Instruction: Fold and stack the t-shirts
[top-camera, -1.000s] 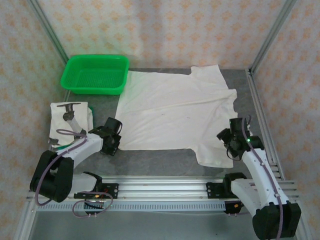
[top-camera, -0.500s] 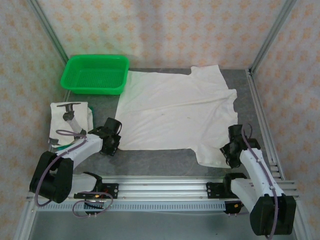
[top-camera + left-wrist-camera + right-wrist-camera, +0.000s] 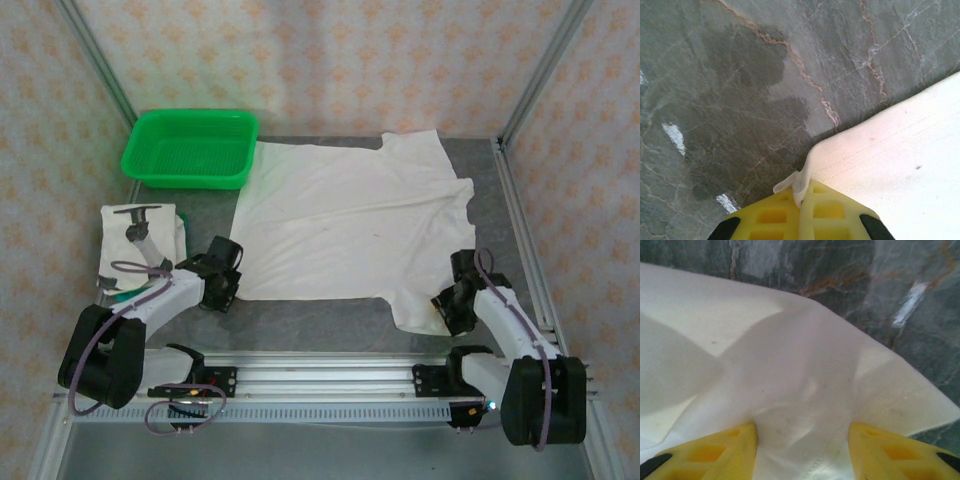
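Near the table's front edge, one hem corner of the flat white t-shirt [image 3: 350, 225] is pinched by the left gripper [image 3: 802, 189] and its sleeve is straddled by the spread right gripper [image 3: 802, 432], so its folding seems barely begun, with one folded t-shirt [image 3: 140, 240] already laid left and the green basket [image 3: 185, 176] beyond

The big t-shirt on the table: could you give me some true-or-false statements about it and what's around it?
The left gripper pinches a corner of the spread t-shirt. True.
The right gripper is clamped shut. False: its fingers stand apart, cloth between them.
The spread t-shirt lies inside the green basket. False: it lies on the table beside it.
A folded t-shirt lies left of the spread one. True.
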Robot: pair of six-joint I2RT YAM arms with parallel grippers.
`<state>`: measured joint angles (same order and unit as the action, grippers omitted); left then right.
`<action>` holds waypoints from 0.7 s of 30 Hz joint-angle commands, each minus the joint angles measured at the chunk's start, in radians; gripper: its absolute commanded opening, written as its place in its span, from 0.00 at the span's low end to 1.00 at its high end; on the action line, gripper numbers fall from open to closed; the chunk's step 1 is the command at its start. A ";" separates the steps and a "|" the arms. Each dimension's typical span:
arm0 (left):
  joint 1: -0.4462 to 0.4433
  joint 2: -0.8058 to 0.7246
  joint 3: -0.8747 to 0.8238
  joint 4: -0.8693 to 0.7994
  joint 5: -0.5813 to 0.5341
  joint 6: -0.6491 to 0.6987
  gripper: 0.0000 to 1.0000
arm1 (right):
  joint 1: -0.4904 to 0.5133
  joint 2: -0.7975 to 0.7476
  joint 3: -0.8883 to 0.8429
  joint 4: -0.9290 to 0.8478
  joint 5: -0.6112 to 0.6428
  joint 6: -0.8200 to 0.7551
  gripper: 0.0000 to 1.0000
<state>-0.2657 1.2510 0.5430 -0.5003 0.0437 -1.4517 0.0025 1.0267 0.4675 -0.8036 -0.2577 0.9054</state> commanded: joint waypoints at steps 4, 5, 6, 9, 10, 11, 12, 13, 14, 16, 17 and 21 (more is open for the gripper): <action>0.015 -0.016 -0.026 -0.075 -0.053 -0.025 0.00 | -0.007 0.031 -0.010 0.026 -0.002 0.015 0.34; 0.017 -0.018 -0.026 -0.074 -0.054 -0.024 0.00 | -0.007 0.026 -0.012 0.028 0.000 0.016 0.32; 0.017 -0.021 -0.027 -0.076 -0.054 -0.024 0.00 | -0.008 0.022 -0.013 0.028 0.000 0.017 0.30; 0.018 -0.025 -0.028 -0.075 -0.054 -0.022 0.00 | -0.009 0.018 -0.015 0.029 0.000 0.018 0.17; 0.018 -0.025 -0.028 -0.074 -0.054 -0.021 0.00 | -0.009 0.018 -0.015 0.028 -0.001 0.017 0.09; 0.020 -0.026 -0.026 -0.074 -0.054 -0.020 0.00 | -0.010 0.017 -0.015 0.024 0.001 0.018 0.00; 0.019 -0.026 -0.026 -0.073 -0.054 -0.019 0.00 | -0.011 0.013 -0.013 0.021 0.004 0.020 0.00; 0.020 -0.027 -0.025 -0.076 -0.053 -0.018 0.00 | -0.012 0.003 -0.015 0.017 0.006 0.020 0.00; 0.020 -0.029 -0.023 -0.080 -0.053 -0.016 0.00 | -0.012 -0.013 -0.015 0.008 0.006 0.025 0.00; 0.020 -0.042 -0.015 -0.097 -0.058 -0.015 0.00 | -0.013 -0.070 -0.011 -0.019 0.018 0.039 0.00; 0.021 -0.049 -0.012 -0.109 -0.062 -0.013 0.00 | -0.013 -0.102 -0.006 -0.036 0.027 0.042 0.00; 0.021 -0.105 0.009 -0.168 -0.087 -0.007 0.00 | -0.013 -0.250 0.033 -0.161 0.069 0.046 0.00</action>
<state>-0.2588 1.1824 0.5358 -0.5545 0.0307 -1.4578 -0.0036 0.8429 0.4683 -0.8421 -0.2466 0.9325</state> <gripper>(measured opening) 0.046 0.056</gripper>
